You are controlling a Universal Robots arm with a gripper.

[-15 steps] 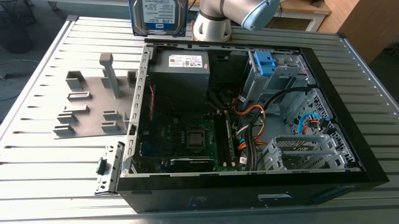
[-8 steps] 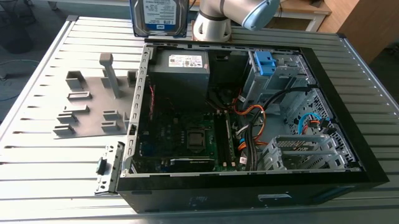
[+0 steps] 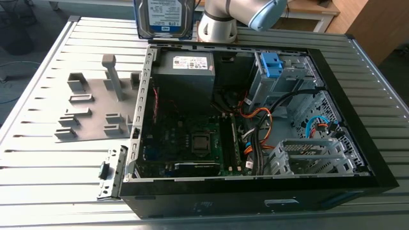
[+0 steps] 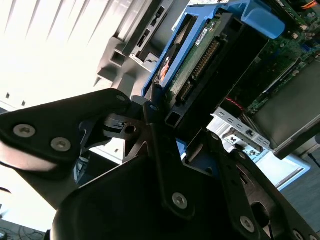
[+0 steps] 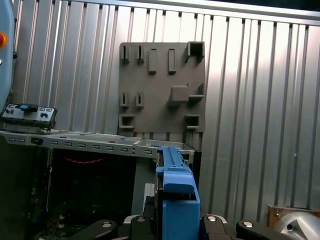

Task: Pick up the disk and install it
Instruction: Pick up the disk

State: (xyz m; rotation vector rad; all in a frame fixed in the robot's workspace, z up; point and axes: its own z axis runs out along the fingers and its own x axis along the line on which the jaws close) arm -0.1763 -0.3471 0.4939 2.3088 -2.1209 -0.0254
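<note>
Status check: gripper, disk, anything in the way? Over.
Arm's gripper shut on the disk. Held aloft beyond the open case, not yet installed. Loose cables lie beside the drive cage.

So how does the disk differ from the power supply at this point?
The disk is a thin slab in a blue bracket; the power supply is a boxy block. The disk is held upright in the end effector, outside the case; the power supply sits inside it. The disk's label is blue and white, the power supply's mostly white. Both carry a label.
</note>
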